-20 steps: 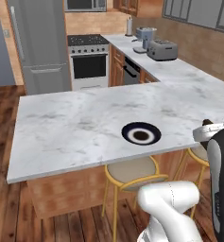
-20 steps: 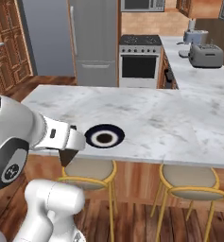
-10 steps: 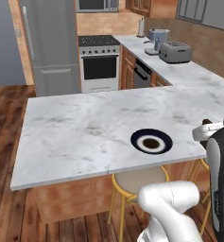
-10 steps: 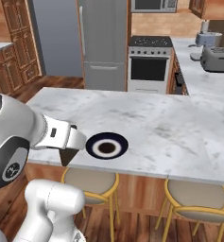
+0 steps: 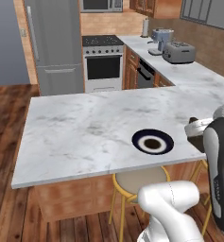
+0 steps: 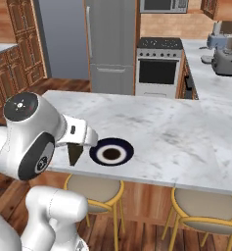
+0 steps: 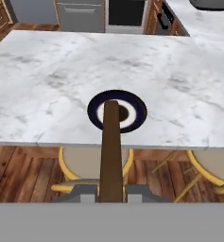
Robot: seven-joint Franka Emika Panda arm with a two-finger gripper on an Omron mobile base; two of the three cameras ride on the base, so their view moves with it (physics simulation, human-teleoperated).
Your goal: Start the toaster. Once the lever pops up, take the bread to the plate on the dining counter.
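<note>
White grey-veined marble dining counter [image 5: 85,127] and its round navy plate [image 7: 117,110] loom nearer as the base drives up (delivery stage), gripper [image 7: 111,189] pinching the thin brown bread slice [image 7: 111,151] short of the near edge.

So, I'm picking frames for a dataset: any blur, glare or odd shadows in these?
Left base view: evenly lit and sharp, no glare on the dining counter. Right base view: the bread reads as a dark wedge below the arm. Hand view: the bread stretches into a long brown strip across the plate.
</note>
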